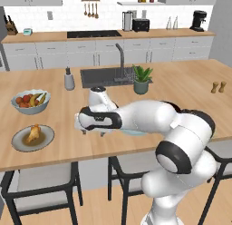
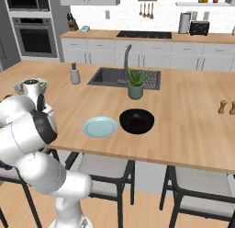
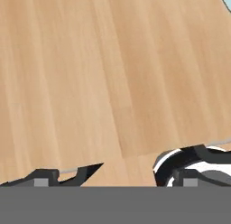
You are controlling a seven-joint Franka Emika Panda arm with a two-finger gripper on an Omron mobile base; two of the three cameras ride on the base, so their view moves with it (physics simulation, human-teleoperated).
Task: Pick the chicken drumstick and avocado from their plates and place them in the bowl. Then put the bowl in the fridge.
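The golden-brown chicken drumstick (image 1: 33, 133) lies on the grey plate (image 1: 18, 141) at the counter's front left. My gripper (image 1: 93, 132) hangs open over bare wood, to the right of that plate and apart from it. In the hand view the gripper (image 3: 126, 173) has nothing between its widely spread tips. The pale light-blue plate (image 2: 100, 127) is bare. Just right of it stands the black bowl (image 2: 137, 120); its inside is too dark for me to make out the avocado. The fridge is out of view.
A pale bowl of colourful fruit (image 1: 31, 101) stands behind the grey plate. A grey dispenser bottle (image 1: 69, 80), the sink (image 1: 106, 76) with its faucet, and a potted plant (image 1: 142, 80) sit mid-counter. Two small shakers (image 1: 218, 87) stand far right. Stools line the near edge.
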